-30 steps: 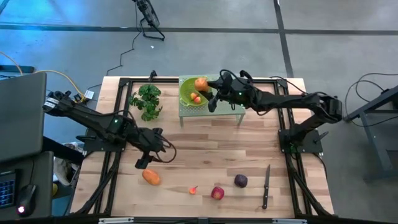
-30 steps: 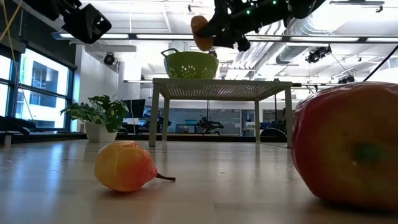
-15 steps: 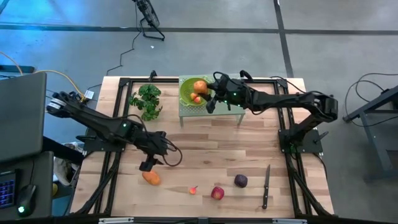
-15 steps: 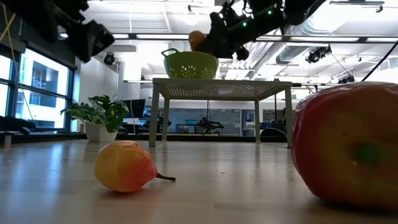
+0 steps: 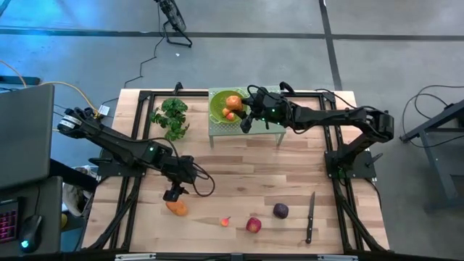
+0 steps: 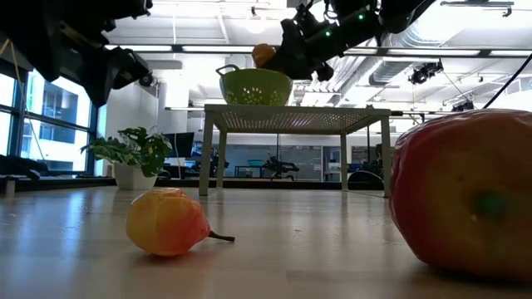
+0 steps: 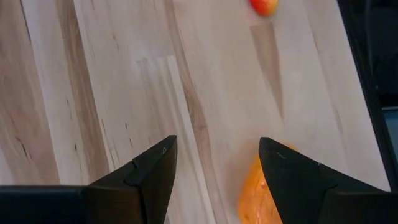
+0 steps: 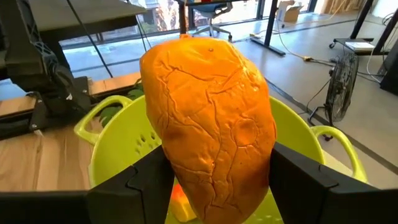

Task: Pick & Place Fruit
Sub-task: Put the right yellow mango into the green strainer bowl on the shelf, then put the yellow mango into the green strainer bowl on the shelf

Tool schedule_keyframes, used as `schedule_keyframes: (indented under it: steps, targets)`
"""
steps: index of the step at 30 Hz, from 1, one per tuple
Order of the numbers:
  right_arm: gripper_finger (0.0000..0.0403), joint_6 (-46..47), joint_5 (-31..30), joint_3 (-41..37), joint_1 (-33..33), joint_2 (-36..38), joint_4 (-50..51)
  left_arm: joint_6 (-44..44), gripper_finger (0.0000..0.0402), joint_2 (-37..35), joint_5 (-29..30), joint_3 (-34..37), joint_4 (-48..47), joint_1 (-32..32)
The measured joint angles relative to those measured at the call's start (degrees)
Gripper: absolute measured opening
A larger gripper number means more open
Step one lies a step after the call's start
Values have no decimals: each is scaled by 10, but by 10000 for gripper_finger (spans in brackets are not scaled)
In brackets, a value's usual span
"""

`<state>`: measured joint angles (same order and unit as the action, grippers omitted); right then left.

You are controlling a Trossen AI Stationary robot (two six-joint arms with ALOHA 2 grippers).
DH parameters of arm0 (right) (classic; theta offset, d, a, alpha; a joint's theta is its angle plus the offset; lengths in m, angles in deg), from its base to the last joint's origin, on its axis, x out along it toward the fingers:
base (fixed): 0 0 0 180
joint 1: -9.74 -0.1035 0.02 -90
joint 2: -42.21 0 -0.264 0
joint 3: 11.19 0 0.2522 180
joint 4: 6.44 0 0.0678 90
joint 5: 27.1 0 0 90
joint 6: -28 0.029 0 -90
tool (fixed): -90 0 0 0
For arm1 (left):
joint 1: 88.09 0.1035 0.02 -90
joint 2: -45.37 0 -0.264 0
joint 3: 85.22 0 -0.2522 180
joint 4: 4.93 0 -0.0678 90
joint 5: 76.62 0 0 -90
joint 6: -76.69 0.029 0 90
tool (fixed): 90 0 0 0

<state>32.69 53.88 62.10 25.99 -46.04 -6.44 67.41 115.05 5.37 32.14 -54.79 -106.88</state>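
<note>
My right gripper is shut on an orange oblong fruit just above the green colander; it also shows in the low view. A small orange-red piece lies in the colander. My left gripper is open and empty above the table, over the far side of the second orange fruit, which lies on its side on the wood. That fruit shows beside one finger in the left wrist view. The red apple, the purple plum and a tiny orange-red bit lie near the front edge. My right gripper pinches the orange fruit by its two opposite sides between its two fingers. The fingers come from the table's right, slanting down. The fruit is lifted clear, above the colander's bowl.
The colander stands on a small perforated stand at the table's far middle. A leafy green plant stands left of it. A black-handled knife lies at the front right. Bare wood lies in the table's middle.
My left gripper has gone toward the table's near edge and down toward the orange fruit on the wood, staying open. My right gripper has carried its orange fruit a little down over the colander, still shut on it.
</note>
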Motion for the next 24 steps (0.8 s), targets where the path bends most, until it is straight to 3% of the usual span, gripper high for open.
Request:
schedule_keyframes:
  steps: [7, 12, 24]
  targets:
    - [242, -4, 0, 0, 0, 0, 2, -1, 223, 6, 16, 0, 2, 0]
    - [274, -4, 0, 0, 0, 0, 3, -82, 223, 14, 113, 0, 1, 3]
    - [281, -11, 0, 0, 0, 2, -1, -90, 223, 15, 86, 0, 0, 12]
